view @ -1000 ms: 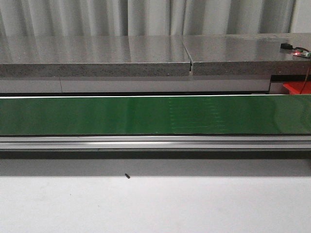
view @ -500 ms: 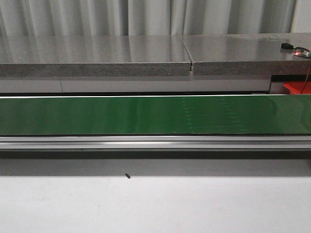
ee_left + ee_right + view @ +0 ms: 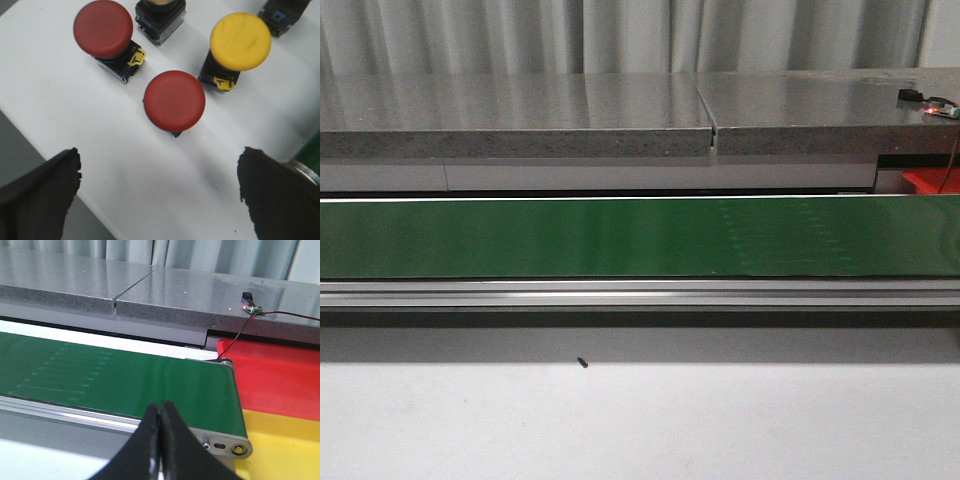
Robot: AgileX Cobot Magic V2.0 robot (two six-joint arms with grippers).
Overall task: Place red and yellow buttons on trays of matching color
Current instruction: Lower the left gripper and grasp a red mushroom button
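Only the faint pale stitch pattern on the green conveyor belt (image 3: 620, 238) has moved since the earlier frames, drifting toward the right; nothing else in the front view differs. That view shows the belt running across above a white worktop (image 3: 640, 420), a small dark speck (image 3: 582, 363) on the worktop, a grey stone ledge (image 3: 520, 115) behind, and a sliver of the red tray (image 3: 932, 181) at the far right. Neither arm appears in it.

From the left wrist, the left end effector (image 3: 160, 195) hangs over the white surface with its dark fingers (image 3: 37, 192) spread wide apart, holding nothing. Just ahead of the gap between them stands a red button (image 3: 174, 100). Farther out sit a second red button (image 3: 103, 28) and a yellow button (image 3: 240, 41), with two more button bodies cut off at the frame edge.

From the right wrist, the right end effector (image 3: 160, 440) has its fingers pressed together, empty, above the belt's near rail. Beyond it, past the belt's end, lie the red tray and, nearer, the yellow tray (image 3: 285, 445), touching each other.
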